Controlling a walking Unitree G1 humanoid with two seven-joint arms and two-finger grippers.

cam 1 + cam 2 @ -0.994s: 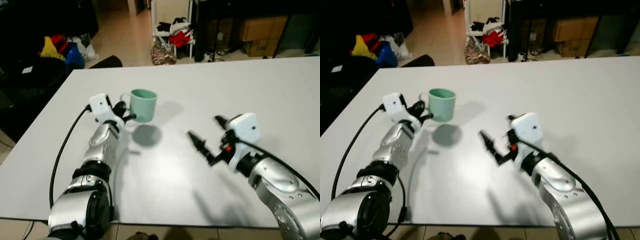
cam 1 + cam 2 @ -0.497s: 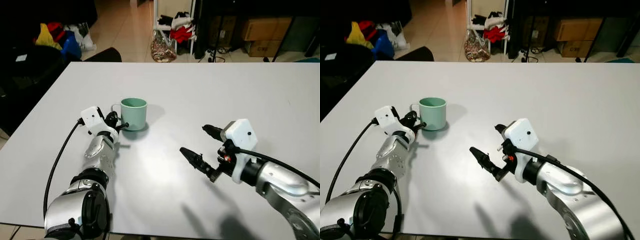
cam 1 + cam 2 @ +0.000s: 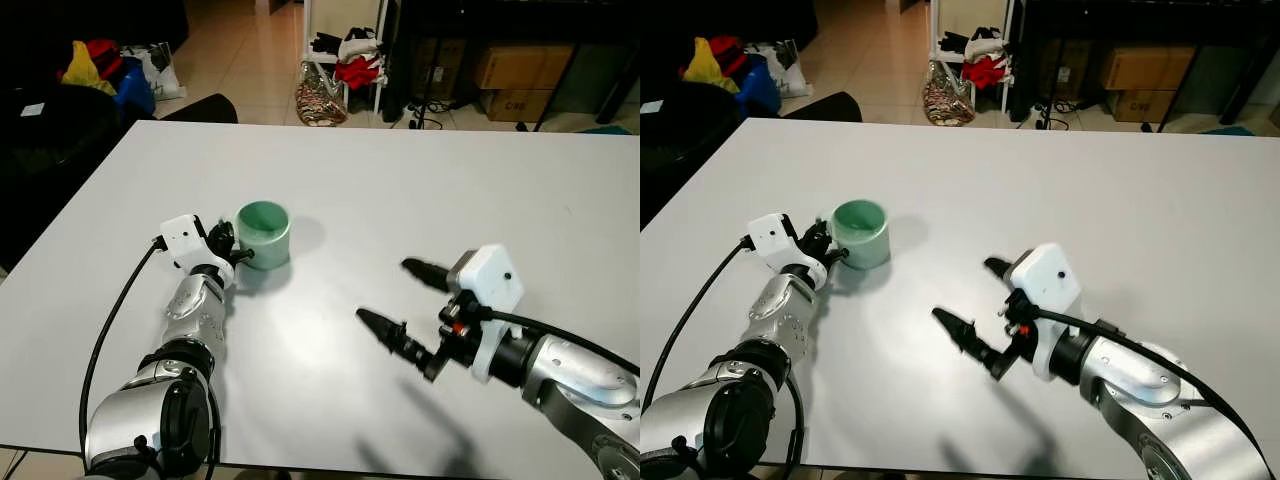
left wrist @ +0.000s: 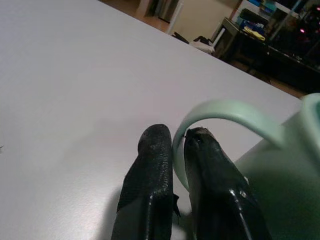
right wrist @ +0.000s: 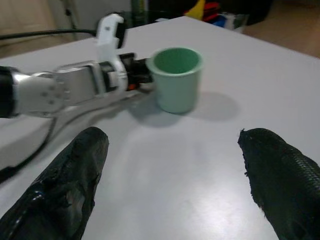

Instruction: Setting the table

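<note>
A pale green mug (image 3: 263,233) stands on the white table (image 3: 420,190), left of the middle. My left gripper (image 3: 234,250) is at its left side, shut on the mug's handle (image 4: 220,112); in the left wrist view the two black fingers (image 4: 152,165) pinch the handle's loop. My right gripper (image 3: 396,302) hovers low over the table to the right of the mug, well apart from it, open with nothing between its fingers (image 5: 70,185). The right wrist view looks across at the mug (image 5: 176,80) and the left arm.
A dark chair back (image 3: 200,108) stands at the table's far left edge. Beyond the table lie clothes and bags (image 3: 340,75) on the floor, and cardboard boxes (image 3: 510,75) under a dark shelf. A black cable (image 3: 110,330) runs along my left arm.
The mug hung above the table a second ago with its shadow apart; it has come down onto the surface, still held by the handle. The right gripper drifted slightly. The camera shifted.
</note>
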